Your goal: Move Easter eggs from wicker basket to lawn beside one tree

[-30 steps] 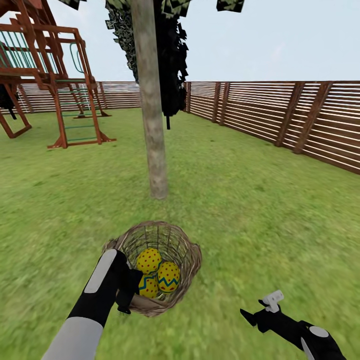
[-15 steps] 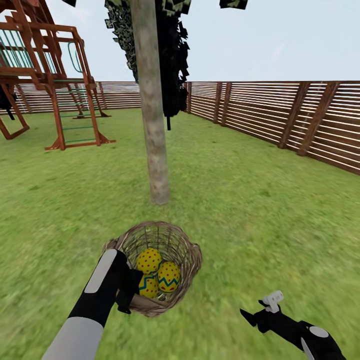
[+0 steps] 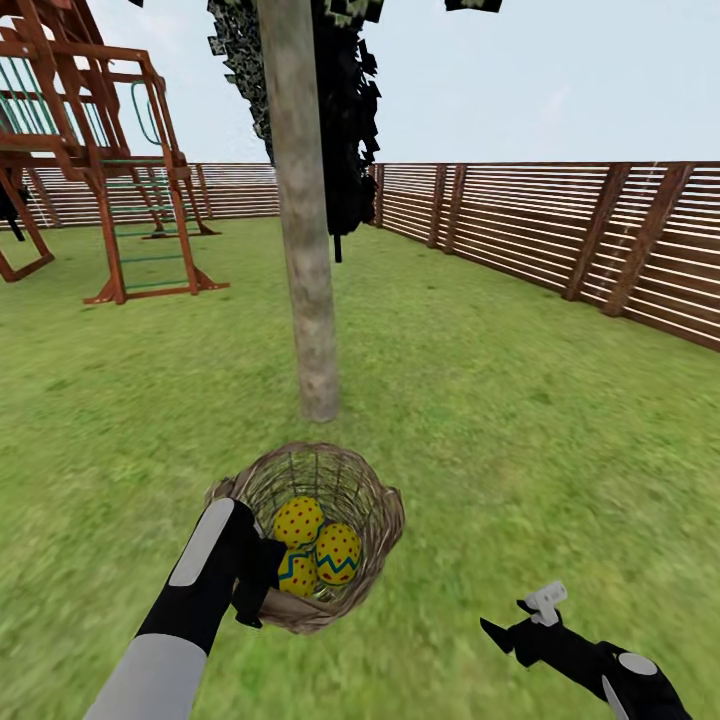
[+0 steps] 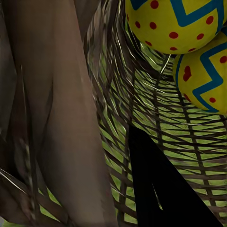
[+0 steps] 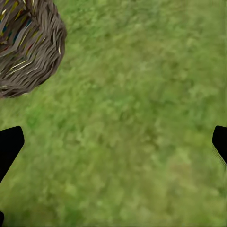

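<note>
The wicker basket [image 3: 310,530] hangs low over the lawn [image 3: 520,420], with my left gripper [image 3: 258,578] shut on its near-left rim. Three yellow Easter eggs lie inside: one on top [image 3: 298,520], one to the right [image 3: 337,553], one beneath [image 3: 295,574]. In the left wrist view the woven basket wall [image 4: 61,118] is very close, with two eggs [image 4: 175,21] [image 4: 203,80] and a dark finger [image 4: 161,189] inside. The tree [image 3: 310,260], a thick bare grey-brown trunk, rises just beyond the basket. My right gripper [image 3: 515,615] [image 5: 113,146] hovers open over grass to the right.
A wooden playset [image 3: 100,160] stands at the far left. A slatted wooden fence [image 3: 560,225] runs along the back and right. A dark thin tree [image 3: 345,120] stands behind the trunk. In the right wrist view the basket [image 5: 28,47] shows beside open grass.
The whole view has shifted: the trunk's base and fence sit lower and nearer, so the camera has moved forward. The basket, eggs and both grippers keep their places in the picture.
</note>
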